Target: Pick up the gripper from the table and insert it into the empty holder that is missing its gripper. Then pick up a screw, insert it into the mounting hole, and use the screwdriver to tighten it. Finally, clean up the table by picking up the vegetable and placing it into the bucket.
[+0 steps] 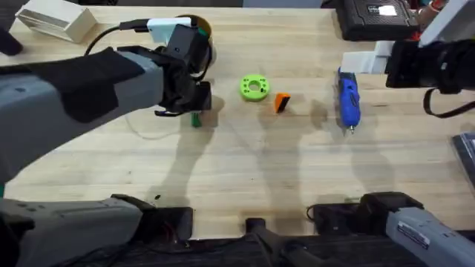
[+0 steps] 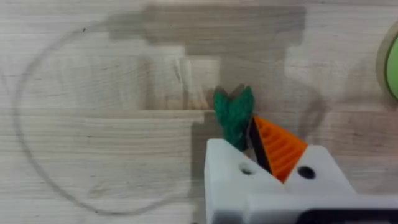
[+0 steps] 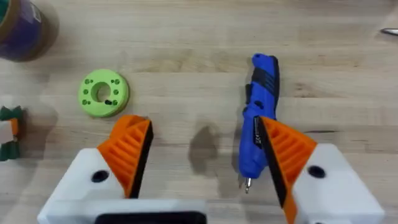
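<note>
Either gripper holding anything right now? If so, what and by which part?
The left gripper grips the green toy vegetable around its middle, the leafy tip sticking out past the fingers. The right gripper is open, empty, over the blue screwdriver.

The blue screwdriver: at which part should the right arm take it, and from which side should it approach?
Grip the blue screwdriver around its thick middle body, coming straight down from above. It lies flat on the table, its long axis running away from the arm bases, its thin bit pointing toward them, so the fingers should close across its width. The right gripper is open above it.
</note>
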You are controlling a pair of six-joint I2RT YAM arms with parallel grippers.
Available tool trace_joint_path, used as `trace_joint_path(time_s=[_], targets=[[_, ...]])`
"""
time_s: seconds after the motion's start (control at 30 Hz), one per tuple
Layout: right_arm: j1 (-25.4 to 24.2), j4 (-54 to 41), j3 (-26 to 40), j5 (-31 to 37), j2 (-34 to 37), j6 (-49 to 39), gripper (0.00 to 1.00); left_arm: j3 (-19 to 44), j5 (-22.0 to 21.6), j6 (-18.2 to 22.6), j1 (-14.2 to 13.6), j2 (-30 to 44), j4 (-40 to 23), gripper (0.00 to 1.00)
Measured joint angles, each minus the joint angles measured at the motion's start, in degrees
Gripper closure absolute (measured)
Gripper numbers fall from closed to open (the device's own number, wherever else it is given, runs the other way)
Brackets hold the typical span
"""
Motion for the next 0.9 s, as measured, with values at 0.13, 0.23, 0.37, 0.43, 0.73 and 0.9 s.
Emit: trace_joint_path(time_s=[0.13, 0.23, 0.37, 0.43, 0.73, 0.9], targets=[[0.0, 0.0, 0.0, 0.0, 0.0, 0.0, 0.011, 0.0, 0.0, 0.0, 0.0, 0.0, 0.6, 0.991], [0.0, 0.0, 0.0, 0.0, 0.0, 0.0, 0.012, 0.0, 0.0, 0.0, 0.0, 0.0, 1.2, 0.991], [0.0, 0.0, 0.0, 0.0, 0.0, 0.0, 0.011, 0.0, -0.1, 0.0, 0.0, -1.3, 1.5, 0.991], [0.0, 0.0, 0.0, 0.0, 0.0, 0.0, 0.012, 0.0, -0.2, 0.0, 0.0, -3.7, 1.5, 0.991], [0.0, 0.0, 0.0, 0.0, 0.0, 0.0, 0.011, 0.0, -0.7, 3.2, 0.0, -19.4, -0.3, 0.991], [0.0, 0.0, 0.0, 0.0, 0.0, 0.0, 0.011, 0.1, -2.6, 4.2, 0.0, -26.5, -3.7, 0.991]])
